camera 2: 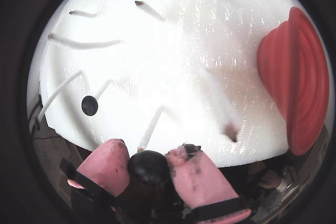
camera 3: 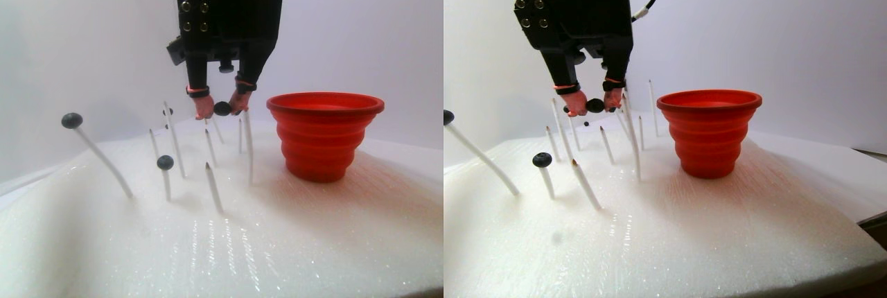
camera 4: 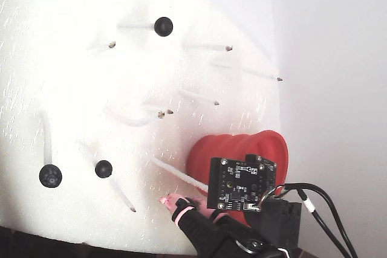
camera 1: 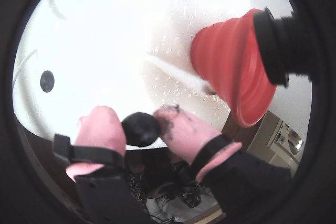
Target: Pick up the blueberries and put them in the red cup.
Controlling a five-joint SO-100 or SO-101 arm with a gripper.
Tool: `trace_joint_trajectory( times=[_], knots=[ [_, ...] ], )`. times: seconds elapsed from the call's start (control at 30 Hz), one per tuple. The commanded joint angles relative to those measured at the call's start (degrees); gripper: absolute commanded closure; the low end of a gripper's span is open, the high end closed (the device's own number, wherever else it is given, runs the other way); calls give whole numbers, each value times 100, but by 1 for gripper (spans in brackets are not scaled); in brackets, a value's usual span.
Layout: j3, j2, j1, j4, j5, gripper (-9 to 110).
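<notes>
The claw [camera 1: 140,128] squeezes one blueberry [camera 1: 141,129] between its pink fingertips [camera 1: 100,127], up in the air. In a wrist view, the red cup [camera 1: 233,64] sits at about 2 o'clock from the berry. No writing can be read anywhere.

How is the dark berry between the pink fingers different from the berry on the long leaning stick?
The held blueberry is pinched in the gripper, up in the air and level with the red cup rim; the stick blueberry sits on a tilted white stick stuck in the foam, far from the cup. Both are small, round and dark.
</notes>
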Motion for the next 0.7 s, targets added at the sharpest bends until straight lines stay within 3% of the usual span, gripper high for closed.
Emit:
trace_joint_trajectory(
  times=[0.0,0.67],
  knots=[
    [-149,519,132,18,-62,88],
    [-272,1354,554,422,-220,88]
  ],
)
